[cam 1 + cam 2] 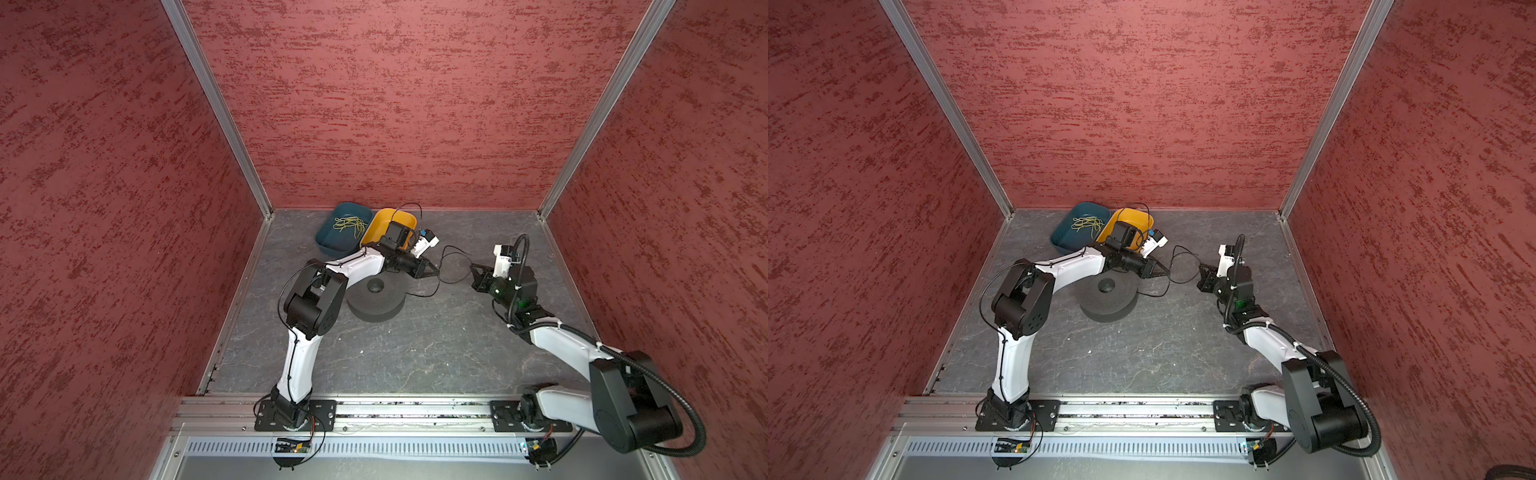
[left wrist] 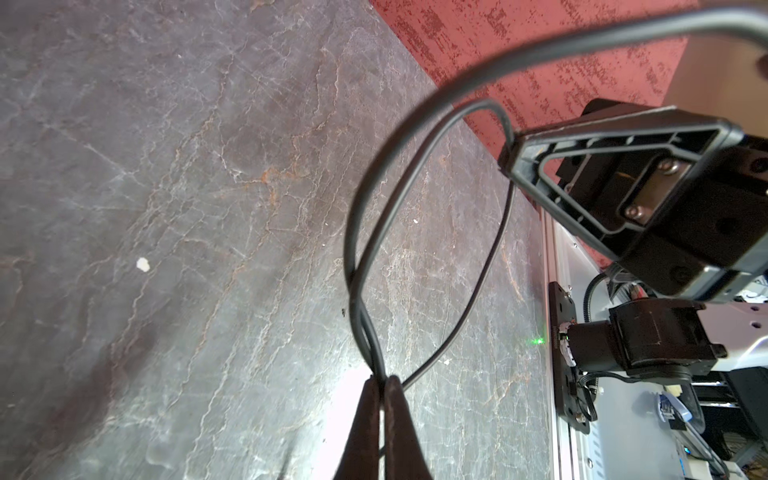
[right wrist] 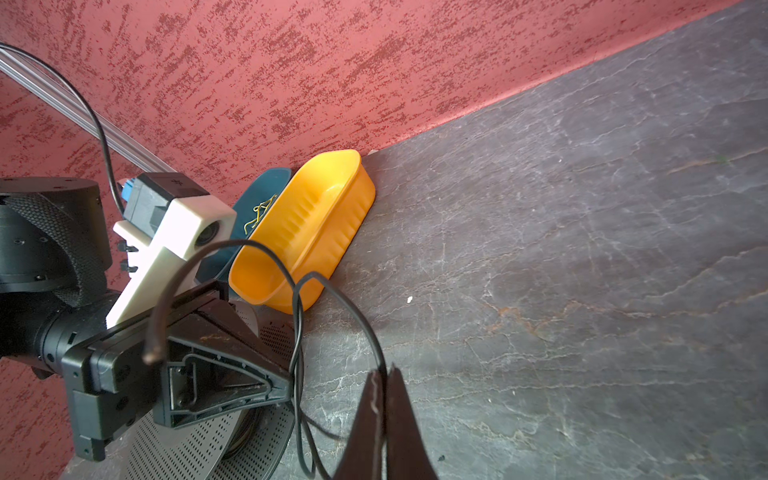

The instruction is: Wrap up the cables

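A thin black cable (image 1: pixel 450 247) (image 1: pixel 1179 247) leads off the right side of a dark perforated round spool (image 1: pixel 382 299) (image 1: pixel 1113 301) and loops above the floor between my two grippers. My left gripper (image 1: pixel 436 272) (image 2: pixel 380 378) is shut on the cable (image 2: pixel 348 241) just right of the spool, with two strands pinched at its tips. A short way to the right, facing it, my right gripper (image 1: pixel 473 268) (image 3: pixel 384 370) is shut on the same cable (image 3: pixel 353 308). A free cable end curls up near the left gripper in the right wrist view.
A yellow tray (image 1: pixel 399 218) (image 3: pixel 328 220) and a blue tray (image 1: pixel 332 241) holding yellow-green strands (image 1: pixel 351 224) stand against the back wall behind the left arm. Red walls close in three sides. The arm bases sit on a metal rail (image 1: pixel 415 409) at the front.
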`<state>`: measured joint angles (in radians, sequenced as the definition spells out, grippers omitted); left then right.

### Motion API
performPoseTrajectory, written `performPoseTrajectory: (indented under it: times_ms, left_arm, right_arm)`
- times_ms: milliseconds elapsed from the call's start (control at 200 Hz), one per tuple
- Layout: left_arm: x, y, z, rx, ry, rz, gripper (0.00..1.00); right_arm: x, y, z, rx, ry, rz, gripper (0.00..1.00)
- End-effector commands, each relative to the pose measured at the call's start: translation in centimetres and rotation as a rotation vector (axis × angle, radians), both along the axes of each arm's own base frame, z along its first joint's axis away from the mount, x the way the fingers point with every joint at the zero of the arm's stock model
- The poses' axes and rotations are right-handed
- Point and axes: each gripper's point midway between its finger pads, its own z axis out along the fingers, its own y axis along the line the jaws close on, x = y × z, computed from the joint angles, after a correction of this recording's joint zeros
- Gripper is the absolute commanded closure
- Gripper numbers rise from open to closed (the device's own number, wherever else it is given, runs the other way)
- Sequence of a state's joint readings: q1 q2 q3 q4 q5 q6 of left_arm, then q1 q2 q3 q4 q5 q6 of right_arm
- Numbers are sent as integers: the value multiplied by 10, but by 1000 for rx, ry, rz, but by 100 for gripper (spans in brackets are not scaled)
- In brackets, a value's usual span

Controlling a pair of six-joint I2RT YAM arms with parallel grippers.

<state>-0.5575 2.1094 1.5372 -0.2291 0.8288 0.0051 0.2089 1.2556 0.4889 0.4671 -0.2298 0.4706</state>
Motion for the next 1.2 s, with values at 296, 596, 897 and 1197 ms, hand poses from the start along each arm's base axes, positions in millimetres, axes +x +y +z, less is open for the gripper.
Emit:
performPoseTrajectory:
  times_ms: [296, 596, 897, 1197]
  left_arm:
    - [6, 20, 15, 97, -136, 111, 100]
    - [-11, 23, 22, 212, -275, 101, 100]
    - [-5, 29, 10, 337, -286, 92, 100]
    - [0, 28, 0, 445, -274, 61, 100]
  right_arm:
    - [7, -7, -6, -22, 15, -57, 100]
    - [12, 8, -10, 0, 52, 16, 72]
    - [-6, 12, 17, -115, -15, 109, 39]
    - [-36, 13, 68, -263, -94, 167, 44]
